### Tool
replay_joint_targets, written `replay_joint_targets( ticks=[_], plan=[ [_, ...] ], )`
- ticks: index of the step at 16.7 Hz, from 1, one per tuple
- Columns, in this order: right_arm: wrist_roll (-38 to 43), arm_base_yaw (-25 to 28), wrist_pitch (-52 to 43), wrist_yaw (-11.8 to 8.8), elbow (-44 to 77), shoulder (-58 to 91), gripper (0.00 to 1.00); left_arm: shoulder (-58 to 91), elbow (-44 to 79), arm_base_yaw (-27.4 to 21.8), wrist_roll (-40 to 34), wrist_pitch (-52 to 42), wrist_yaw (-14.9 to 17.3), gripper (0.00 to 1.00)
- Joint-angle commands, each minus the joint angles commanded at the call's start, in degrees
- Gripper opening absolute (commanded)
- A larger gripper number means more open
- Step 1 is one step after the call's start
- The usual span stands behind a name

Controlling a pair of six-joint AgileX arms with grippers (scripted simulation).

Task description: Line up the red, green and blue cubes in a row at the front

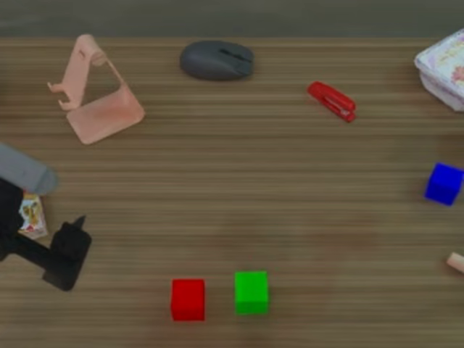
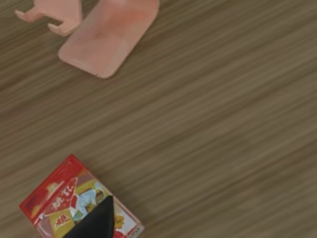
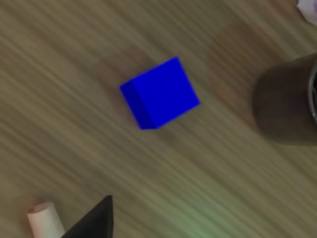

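The red cube (image 1: 188,299) and the green cube (image 1: 251,292) sit side by side near the table's front edge, a small gap between them. The blue cube (image 1: 443,183) lies alone at the far right; the right wrist view shows it (image 3: 159,93) ahead of my right gripper, free on the wood. Of that gripper only one dark fingertip (image 3: 96,220) shows, holding nothing; the right arm is outside the top view. My left gripper (image 1: 69,246) hangs open and empty at the left edge, well left of the red cube.
A pink phone stand (image 1: 98,94), grey mouse (image 1: 217,59) and red stapler (image 1: 332,100) line the back. A white box (image 1: 444,69) sits back right. A small printed carton (image 1: 32,214) lies under the left arm. A pale cylinder (image 1: 455,262) and a dark round container (image 3: 285,101) flank the blue cube.
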Motion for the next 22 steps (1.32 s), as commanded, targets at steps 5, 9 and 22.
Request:
replay_joint_targets(
  ticks=[5,9,22],
  plan=[
    [-12.77,0.59,-13.14,0.08,19.47,25.37,1.00,-23.72,-17.60,10.33,-8.31,13.04,0.25,1.00],
    [-19.90,0.91,-20.06,-0.07,31.00,39.39,1.00,-35.72,-25.71,15.65,-13.26,21.07,0.72,1.00],
    [-23.11,1.01,-18.54,-0.20,33.49,47.15,1.00,-41.65,-28.67,17.85,-15.60,24.94,1.02,1.00]
  ],
)
